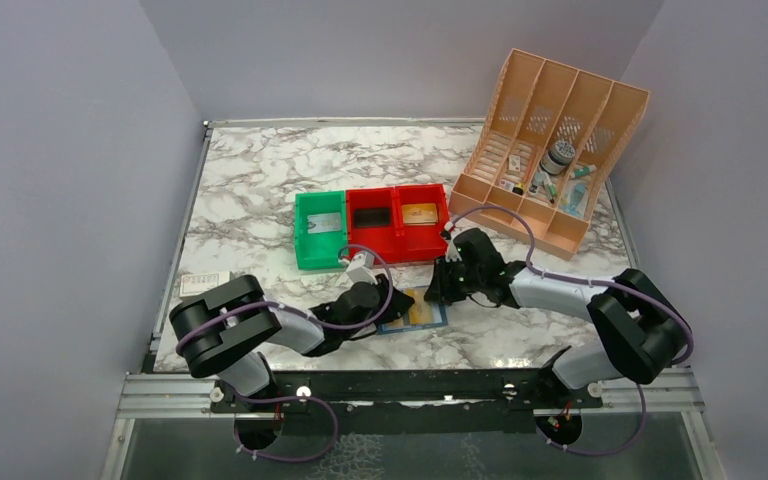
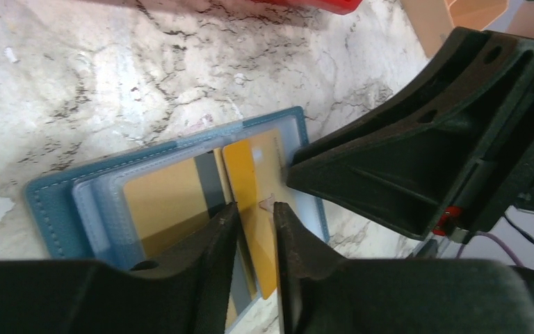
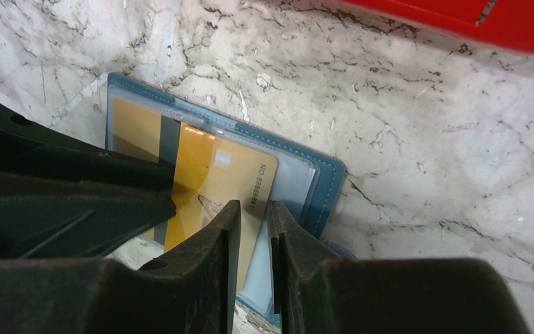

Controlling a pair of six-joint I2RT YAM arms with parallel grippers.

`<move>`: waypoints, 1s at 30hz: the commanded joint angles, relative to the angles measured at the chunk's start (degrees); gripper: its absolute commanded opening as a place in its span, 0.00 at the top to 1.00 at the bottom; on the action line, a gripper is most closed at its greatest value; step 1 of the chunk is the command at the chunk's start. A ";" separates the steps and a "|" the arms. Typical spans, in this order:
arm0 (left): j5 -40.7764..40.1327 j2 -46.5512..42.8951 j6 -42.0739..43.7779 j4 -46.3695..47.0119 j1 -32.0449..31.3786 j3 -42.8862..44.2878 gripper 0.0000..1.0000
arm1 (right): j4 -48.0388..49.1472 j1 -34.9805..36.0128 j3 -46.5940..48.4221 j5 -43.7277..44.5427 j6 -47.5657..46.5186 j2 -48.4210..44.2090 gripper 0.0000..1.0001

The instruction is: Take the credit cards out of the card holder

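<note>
The left pincer (image 2: 255, 209) is slightly open, with its tips on a gold card (image 2: 247, 167). The right pincer (image 3: 250, 205), equally narrow, meets that card's free edge. The card lies half out of the blue wallet (image 2: 49, 209), which lies open on the desk (image 2: 111, 69) near the red bins (image 1: 400, 247).

card holder (image 1: 420, 314) boxed in, left gripper (image 1: 390, 302) at 9 o'clock, right gripper (image 1: 438, 291) at 1 o'clock, red bins (image 1: 397, 250) and green bin (image 1: 317, 256) wall 12 o'clock, file rack (image 1: 550, 150) beyond at 2, bare table (image 1: 460, 345) passable at 5 to 6, wider room at 10 to 11
</note>
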 commanded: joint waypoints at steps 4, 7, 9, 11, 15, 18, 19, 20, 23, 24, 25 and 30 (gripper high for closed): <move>8.84 1.23 5.28 0.77 2.61 2.80 0.67 | -1.33 -0.08 -0.90 2.18 -1.35 3.12 0.78; 9.19 1.64 4.59 0.69 3.09 2.57 0.67 | -1.63 -0.05 -0.80 2.34 -1.09 3.37 0.78; 9.10 1.27 4.19 0.58 3.37 2.01 0.67 | -1.98 -0.05 -0.85 2.67 -1.08 3.18 0.78; 9.09 0.60 4.05 0.54 3.71 1.38 0.67 | -2.19 -0.05 -0.81 2.88 -1.08 2.97 0.78; 9.59 -1.22 4.65 0.48 3.97 0.76 0.69 | -2.44 -0.10 -0.51 2.21 -0.84 2.24 0.78; 12.23 -1.71 6.38 0.62 4.53 1.23 0.71 | -2.62 -0.06 -0.28 2.18 -0.74 1.86 0.78; 13.82 -1.52 7.21 0.53 4.79 1.67 0.72 | -2.61 -0.05 -0.31 2.18 -0.77 1.83 0.78; 15.25 -1.23 7.88 0.55 5.05 2.11 0.73 | -2.62 -0.05 -0.28 2.25 -0.71 1.95 0.78; 16.80 -0.85 8.29 0.60 5.33 2.47 0.77 | -2.63 -0.05 -0.29 2.19 -0.64 2.47 0.78; 17.07 -0.83 8.29 0.56 5.34 2.45 0.77 | -2.62 -0.12 -0.34 2.18 -0.57 2.49 0.78; 17.39 -0.77 8.29 0.61 5.50 2.41 0.78 | -2.62 -0.07 -0.36 2.18 -0.55 2.49 0.78; 20.55 0.44 8.97 0.61 6.15 3.33 0.80 | -2.36 -0.05 -0.37 1.93 -0.46 2.40 0.78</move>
